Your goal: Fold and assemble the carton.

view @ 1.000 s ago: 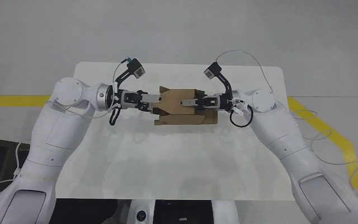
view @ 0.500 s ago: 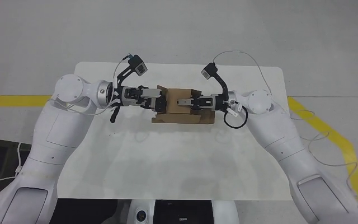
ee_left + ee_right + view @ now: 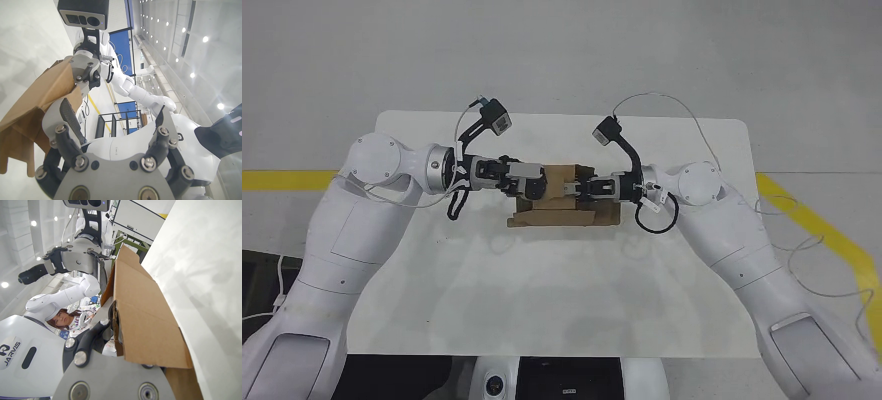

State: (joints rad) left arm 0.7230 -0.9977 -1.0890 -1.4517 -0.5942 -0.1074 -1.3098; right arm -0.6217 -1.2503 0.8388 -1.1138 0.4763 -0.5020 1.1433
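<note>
Both arms moved inward | right gripper (image 3: 580,187) clamps carton (image 3: 564,208) wall | left gripper (image 3: 532,184) splayed against opposite end | I reckon carton's squaring up

Place: large robot lab hall
Signs: ceiling lights (image 3: 205,39) high beyond the left gripper (image 3: 113,107); yellow floor line (image 3: 282,180); metal rack (image 3: 114,125)

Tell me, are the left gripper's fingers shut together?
No, the left gripper has its fingers spread wide apart, with open space between them in the left wrist view.
</note>
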